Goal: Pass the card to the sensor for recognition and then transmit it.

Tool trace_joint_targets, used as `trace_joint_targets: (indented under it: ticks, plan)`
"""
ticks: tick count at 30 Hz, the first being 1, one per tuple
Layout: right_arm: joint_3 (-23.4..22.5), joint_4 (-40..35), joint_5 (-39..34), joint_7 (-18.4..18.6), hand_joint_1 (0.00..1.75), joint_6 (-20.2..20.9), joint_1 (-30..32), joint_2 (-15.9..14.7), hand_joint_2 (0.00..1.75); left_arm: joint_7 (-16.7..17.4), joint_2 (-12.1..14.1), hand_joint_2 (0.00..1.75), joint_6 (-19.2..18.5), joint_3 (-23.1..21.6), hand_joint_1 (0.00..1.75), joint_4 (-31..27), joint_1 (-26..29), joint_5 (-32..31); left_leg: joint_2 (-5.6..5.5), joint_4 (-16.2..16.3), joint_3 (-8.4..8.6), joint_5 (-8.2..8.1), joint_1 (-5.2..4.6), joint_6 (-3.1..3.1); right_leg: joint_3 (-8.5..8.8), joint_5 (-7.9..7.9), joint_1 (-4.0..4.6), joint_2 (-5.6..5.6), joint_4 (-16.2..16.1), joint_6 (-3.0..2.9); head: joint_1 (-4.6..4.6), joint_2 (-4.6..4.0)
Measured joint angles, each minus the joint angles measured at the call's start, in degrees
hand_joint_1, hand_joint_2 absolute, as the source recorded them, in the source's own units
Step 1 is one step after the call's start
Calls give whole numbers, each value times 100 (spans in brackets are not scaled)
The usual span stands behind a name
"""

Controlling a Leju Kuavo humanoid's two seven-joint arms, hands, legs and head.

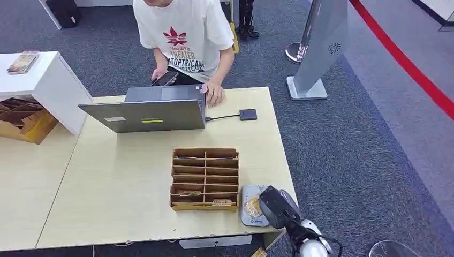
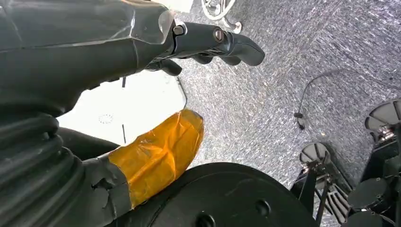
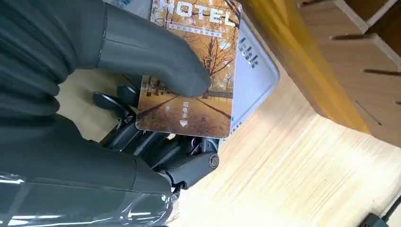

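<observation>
My right hand (image 1: 275, 208) (image 3: 142, 109) pinches a hotel card (image 3: 198, 75) printed with an autumn tree scene, thumb on top and fingers underneath. The card (image 1: 252, 205) hovers over the white-and-grey sensor pad (image 1: 251, 220) (image 3: 253, 78) at the table's near right corner. My left hand (image 2: 208, 42) hangs over the grey carpet with its fingers open and nothing in them.
A brown cardboard card organizer (image 1: 205, 178) with several slots stands just left of the sensor. A person (image 1: 184, 37) sits at the far side behind an open laptop (image 1: 145, 112). A small black box (image 1: 248, 114) on a cable lies beside the laptop. The wooden table (image 1: 123, 182) ends right of the sensor.
</observation>
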Motion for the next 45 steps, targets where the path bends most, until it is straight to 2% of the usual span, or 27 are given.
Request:
trace_joint_targets:
  ticks: [20,45]
  plan:
    - [-142,256,306,50,175,192,-187,129,175,33,0,175,-9,11,0,0,-1,0,3,0,25,0,0,1,23,2,0,0,0,2,0,0]
    - [-140,396,417,103,175,328,-305,142,175,68,0,175,-9,13,0,0,-2,0,9,0,53,-1,0,1,42,2,0,1,-1,3,0,0]
